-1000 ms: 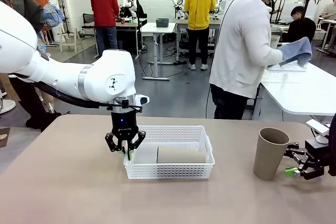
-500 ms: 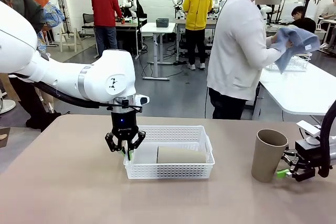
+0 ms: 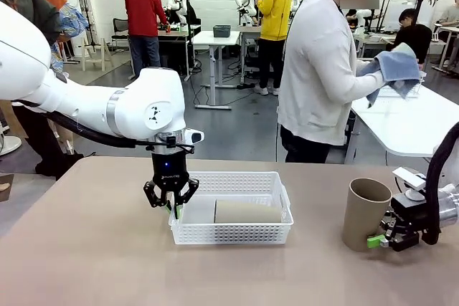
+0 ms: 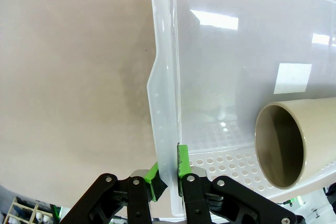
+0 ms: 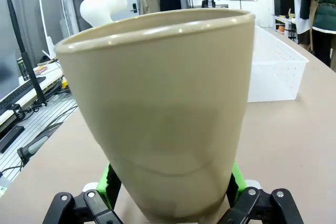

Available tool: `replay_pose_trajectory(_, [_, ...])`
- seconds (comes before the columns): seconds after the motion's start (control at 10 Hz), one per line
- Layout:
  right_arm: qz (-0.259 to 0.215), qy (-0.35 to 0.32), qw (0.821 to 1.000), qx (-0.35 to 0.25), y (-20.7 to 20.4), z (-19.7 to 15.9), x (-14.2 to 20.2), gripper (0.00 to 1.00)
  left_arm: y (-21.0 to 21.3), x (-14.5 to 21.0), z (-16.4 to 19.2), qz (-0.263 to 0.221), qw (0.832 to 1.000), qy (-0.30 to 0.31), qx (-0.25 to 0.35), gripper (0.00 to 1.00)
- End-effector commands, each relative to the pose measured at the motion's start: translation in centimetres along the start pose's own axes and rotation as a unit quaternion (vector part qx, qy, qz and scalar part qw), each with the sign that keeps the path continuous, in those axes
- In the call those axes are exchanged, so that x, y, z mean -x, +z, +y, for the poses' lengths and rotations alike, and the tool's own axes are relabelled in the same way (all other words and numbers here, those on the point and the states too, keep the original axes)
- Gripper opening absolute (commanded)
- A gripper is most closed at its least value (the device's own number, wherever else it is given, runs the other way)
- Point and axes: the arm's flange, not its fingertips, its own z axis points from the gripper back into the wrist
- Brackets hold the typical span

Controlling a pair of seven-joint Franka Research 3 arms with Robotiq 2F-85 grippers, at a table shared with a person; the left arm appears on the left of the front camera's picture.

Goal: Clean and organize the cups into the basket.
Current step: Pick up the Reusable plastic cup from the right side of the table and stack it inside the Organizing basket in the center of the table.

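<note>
Looking at the centre-left of the front view, found the left gripper (image 3: 171,206) pointing straight down, clenched on the left short wall of the basket (image 3: 233,234). Saw the same grip in the left wrist view: left gripper (image 4: 168,174) at the bottom edge, one green pad outside the wall and one inside, pinching the basket (image 4: 163,77) at its rim. Placed the basket flat on the tan table (image 3: 86,263), mid-frame, long side toward the camera. Counted one tan-brown lying cup (image 3: 247,211) on its side inside it, set along the long axis in the right-hand part. Met the lying cup (image 4: 320,124) again at the right edge of the left wrist view, open mouth facing the camera, resting on the smooth floor.

Found the standing cup (image 3: 366,213), also tan-brown, upright on the table at lower right, mouth up, well apart from the basket. Found the right gripper (image 3: 384,240) at its foot, coming in level from the right edge, jaws released and spread wide. Saw the standing cup (image 5: 163,103) close up across the middle of the right wrist view, the right gripper (image 5: 170,187) at the bottom, a green pad showing at each side of the narrow base. Could not tell whether the pads touched it. Spotted the basket (image 5: 273,72) at the right of that view, beyond the cup. Noted a person (image 3: 315,69) in a white top behind the table at upper right, side-on, hands on a blue-grey cloth (image 3: 394,66)
</note>
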Motion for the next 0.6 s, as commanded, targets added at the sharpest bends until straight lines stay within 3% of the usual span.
replay_pose_trajectory(0.0, [-0.016,0.017,1.0,-0.003,-0.78,-0.59,0.32,1.0,0.07,0.03,-0.11,-0.003,1.0,0.0,0.001,0.0])
replay_pose_trajectory(0.1, [-0.022,0.016,1.0,-0.008,-0.6,-0.59,0.62,0.98,0.07,0.03,-0.11,-0.003,1.0,0.0,0.001,0.0])
replay_pose_trajectory(0.2, [-0.027,0.013,1.0,-0.008,-0.25,-0.51,0.74,0.42,0.07,0.03,-0.11,-0.003,1.0,0.0,0.001,0.0])
replay_pose_trajectory(0.3, [-0.031,0.014,0.999,-0.004,-0.17,-0.63,0.66,0.4,0.07,0.03,-0.11,-0.003,1.0,0.0,0.001,0.0])
replay_pose_trajectory(0.4, [-0.032,0.015,0.999,-0.003,-0.23,-0.71,0.7,0.0,0.07,0.03,-0.11,-0.003,1.0,0.0,0.001,0.0])
replay_pose_trajectory(0.5, [-0.028,0.017,0.999,0.004,-0.16,-0.5,0.62,0.0,0.07,0.03,-0.11,-0.003,1.0,0.0,0.001,0.0])
